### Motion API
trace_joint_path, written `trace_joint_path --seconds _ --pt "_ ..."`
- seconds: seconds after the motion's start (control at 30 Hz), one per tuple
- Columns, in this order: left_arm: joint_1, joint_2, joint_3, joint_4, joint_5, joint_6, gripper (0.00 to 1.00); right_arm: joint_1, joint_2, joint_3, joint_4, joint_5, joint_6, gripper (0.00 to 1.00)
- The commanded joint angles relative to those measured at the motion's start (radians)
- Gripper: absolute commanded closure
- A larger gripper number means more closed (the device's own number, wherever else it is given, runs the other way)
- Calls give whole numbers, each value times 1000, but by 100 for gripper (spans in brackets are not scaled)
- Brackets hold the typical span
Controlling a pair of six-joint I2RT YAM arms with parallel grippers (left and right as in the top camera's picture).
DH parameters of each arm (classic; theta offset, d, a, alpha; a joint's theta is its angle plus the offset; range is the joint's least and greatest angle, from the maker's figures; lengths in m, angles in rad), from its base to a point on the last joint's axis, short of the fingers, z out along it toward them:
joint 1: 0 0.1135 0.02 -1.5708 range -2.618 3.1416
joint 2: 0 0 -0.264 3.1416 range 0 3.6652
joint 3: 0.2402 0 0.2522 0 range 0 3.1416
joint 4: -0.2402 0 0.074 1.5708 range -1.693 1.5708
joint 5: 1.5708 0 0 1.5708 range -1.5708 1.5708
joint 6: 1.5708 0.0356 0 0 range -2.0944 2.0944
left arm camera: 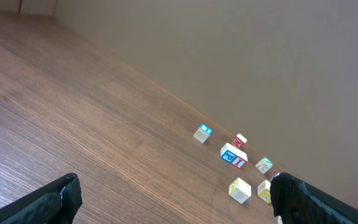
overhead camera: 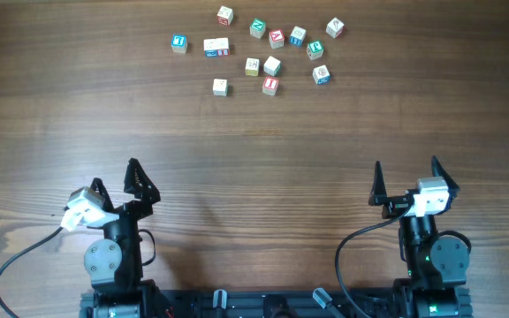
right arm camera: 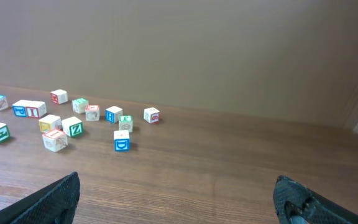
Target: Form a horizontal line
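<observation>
Several small pale wooden alphabet cubes [overhead camera: 272, 65] lie scattered at the far middle of the wooden table [overhead camera: 254, 159]. They form no line. Only two cubes [overhead camera: 216, 46] touch side by side. My left gripper [overhead camera: 115, 174] is open and empty at the near left, far from the cubes. My right gripper [overhead camera: 406, 164] is open and empty at the near right. The left wrist view shows some cubes [left arm camera: 239, 190] ahead to the right of the open jaws [left arm camera: 179, 205]. The right wrist view shows the cubes [right arm camera: 122, 140] ahead to the left of the open jaws [right arm camera: 179, 199].
A single cube [overhead camera: 178, 43] lies at the left end of the cluster and another [overhead camera: 335, 27] at the right end. Bare wood stretches between the cubes and both arms. A plain wall [right arm camera: 179, 50] stands beyond the table's far edge.
</observation>
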Motion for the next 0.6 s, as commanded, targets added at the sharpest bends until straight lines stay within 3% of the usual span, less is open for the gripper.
trace_joint_path --seconds 0.0,0.57 --pt "6 -6 -6 0 8 -2 0 -5 -7 -1 3 -16 -11 0" --pt "6 -6 -6 0 8 -2 0 -5 -7 -1 3 -16 -11 0"
